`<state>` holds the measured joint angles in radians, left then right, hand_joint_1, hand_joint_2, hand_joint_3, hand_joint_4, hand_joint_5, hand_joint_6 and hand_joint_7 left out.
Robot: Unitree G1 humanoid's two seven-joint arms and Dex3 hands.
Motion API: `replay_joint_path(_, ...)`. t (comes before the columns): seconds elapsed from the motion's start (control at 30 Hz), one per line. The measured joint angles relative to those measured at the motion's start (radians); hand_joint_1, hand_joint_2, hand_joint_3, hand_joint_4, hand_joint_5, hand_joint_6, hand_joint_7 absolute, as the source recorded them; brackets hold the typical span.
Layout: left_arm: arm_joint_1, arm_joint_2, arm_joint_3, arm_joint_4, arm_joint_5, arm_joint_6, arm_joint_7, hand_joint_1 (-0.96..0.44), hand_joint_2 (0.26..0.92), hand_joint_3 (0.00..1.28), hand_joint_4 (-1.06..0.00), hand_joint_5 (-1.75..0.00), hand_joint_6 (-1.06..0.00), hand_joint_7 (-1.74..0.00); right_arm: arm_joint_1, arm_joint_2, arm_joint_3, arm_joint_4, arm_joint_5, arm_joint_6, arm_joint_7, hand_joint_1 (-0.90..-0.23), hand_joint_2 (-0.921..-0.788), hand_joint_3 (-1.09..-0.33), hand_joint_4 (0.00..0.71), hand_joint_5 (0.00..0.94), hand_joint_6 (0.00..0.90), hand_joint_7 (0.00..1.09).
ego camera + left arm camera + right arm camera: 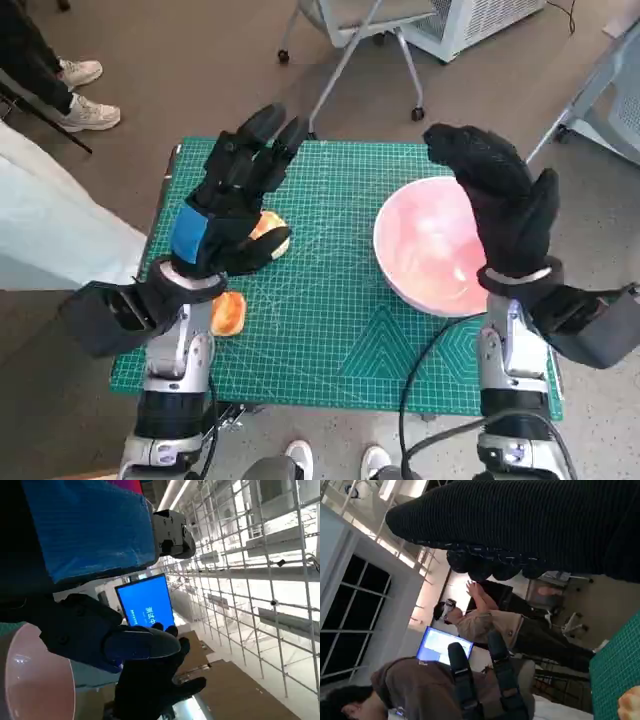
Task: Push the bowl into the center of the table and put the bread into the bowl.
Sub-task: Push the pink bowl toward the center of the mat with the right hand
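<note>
A pink bowl (425,250) stands on the right half of the green mat (330,330). One piece of bread (272,233) lies on the left half, partly hidden under my left hand (232,200). A second piece of bread (228,314) lies near the mat's left edge. My left hand hovers above the mat with fingers spread and holds nothing. My right hand (500,205) is raised over the bowl's right rim, fingers stretched out, empty. The left wrist view shows the bowl (30,680) and the gloved right hand (150,690). A bread piece (631,703) shows in the right wrist view.
The mat covers the small table; its front edge (330,400) is near my body. A person's legs and shoes (85,110) are at the far left. A chair base (350,50) stands behind the table. People are by a screen (440,647) in the right wrist view.
</note>
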<state>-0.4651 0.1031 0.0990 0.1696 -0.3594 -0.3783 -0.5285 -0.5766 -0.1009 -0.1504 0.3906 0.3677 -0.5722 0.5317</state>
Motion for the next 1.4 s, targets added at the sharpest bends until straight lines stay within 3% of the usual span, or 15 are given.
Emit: replay_joint_path(1.4,0.012,0.0,-0.002,-0.001,-0.003,0.001,0.001,-0.5,0.921,0.31,-0.18,-0.01,0.0,-0.49,0.015,0.008,-0.005,-0.008,0.003,-0.003,0.001,-0.669,-0.921,-0.753,0.185,0.002,0.027,0.6)
